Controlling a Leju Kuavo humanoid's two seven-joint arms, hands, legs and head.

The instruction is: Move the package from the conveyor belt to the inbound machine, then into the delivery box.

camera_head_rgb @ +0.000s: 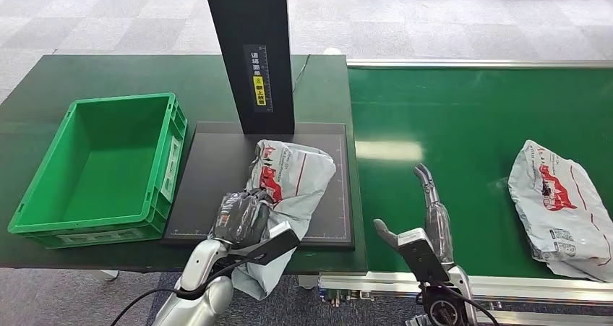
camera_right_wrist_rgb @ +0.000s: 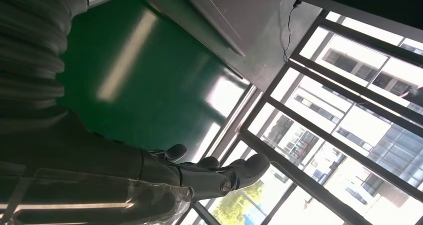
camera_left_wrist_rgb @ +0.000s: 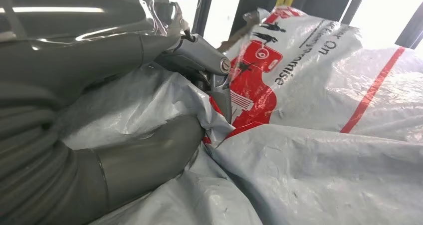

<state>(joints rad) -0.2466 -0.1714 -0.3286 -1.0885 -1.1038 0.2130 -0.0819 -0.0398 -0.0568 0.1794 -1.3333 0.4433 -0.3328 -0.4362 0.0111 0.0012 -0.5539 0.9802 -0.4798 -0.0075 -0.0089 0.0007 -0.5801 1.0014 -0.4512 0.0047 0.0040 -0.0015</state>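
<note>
My left hand (camera_head_rgb: 242, 216), lower centre, grips the crumpled grey plastic mailer package with red print (camera_head_rgb: 293, 174) held above the black inbound machine platform (camera_head_rgb: 202, 189). My right hand (camera_head_rgb: 426, 221), fingers extended and empty, hovers over the green conveyor belt (camera_head_rgb: 448, 123).

We see a dark green table (camera_head_rgb: 65, 87) reaching out to the left, set on a floor of grey carpet tiles (camera_head_rgb: 108, 22). A thin dark cable (camera_head_rgb: 300, 69) trails across the table's far side. Through the right wrist view we get tall black-framed windows (camera_right_wrist_rgb: 349, 130), with bright daylight and a building outside.
</note>
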